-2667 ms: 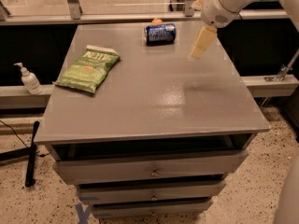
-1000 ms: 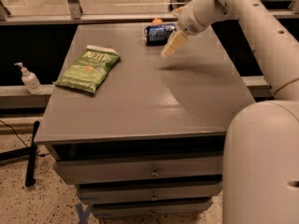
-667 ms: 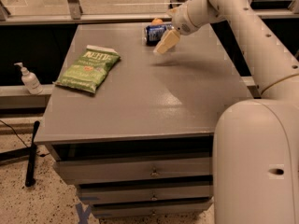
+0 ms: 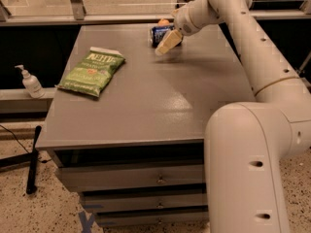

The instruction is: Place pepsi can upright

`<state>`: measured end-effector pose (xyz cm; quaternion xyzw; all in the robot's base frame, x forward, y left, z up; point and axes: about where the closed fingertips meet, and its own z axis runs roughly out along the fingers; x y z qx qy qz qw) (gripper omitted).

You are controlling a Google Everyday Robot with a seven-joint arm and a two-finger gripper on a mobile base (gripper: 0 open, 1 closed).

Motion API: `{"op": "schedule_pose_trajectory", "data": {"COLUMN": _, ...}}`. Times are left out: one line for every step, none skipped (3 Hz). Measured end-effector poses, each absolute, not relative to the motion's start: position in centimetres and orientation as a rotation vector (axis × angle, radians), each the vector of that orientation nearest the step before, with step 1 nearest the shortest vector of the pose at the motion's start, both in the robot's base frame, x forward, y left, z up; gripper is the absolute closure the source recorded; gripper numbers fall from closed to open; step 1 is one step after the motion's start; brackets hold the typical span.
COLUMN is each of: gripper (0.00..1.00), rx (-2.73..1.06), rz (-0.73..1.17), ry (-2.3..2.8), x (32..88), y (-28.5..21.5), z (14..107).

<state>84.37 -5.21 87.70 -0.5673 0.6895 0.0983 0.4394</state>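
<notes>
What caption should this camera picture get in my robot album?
Robot's end effector hovers by the pepsi can lying sideways at the far edge of the table.

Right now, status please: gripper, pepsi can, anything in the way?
Gripper at the pepsi can, far side of table. Can lying on its side, not upright. Orange ball close behind it; chip bag well apart.

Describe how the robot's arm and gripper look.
The arm is matte off-white, built of thick rounded tubes with small dark round holes along them and a thin tan ring at one joint. No cables show. The gripper, beside the pepsi can, is pale cream and tapered.
</notes>
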Motion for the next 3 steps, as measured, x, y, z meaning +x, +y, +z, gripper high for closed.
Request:
{"op": "schedule_pose_trajectory", "data": {"gripper": 0.00, "rx": -1.425, "rz": 0.227, "ry": 1.732, "x": 85.1, "y": -5.3, "z": 86.9}}
{"op": "schedule_pose_trajectory", "data": {"gripper": 0.00, "rx": -1.446, "rz": 0.220, "ry": 1.744, "x": 85.6, "y": -5.2, "z": 86.0}}
{"op": "schedule_pose_trajectory", "data": {"gripper": 0.18, "rx": -1.471, "rz": 0.229, "ry": 1.747, "x": 85.7, "y": -4.8, "z": 85.2}}
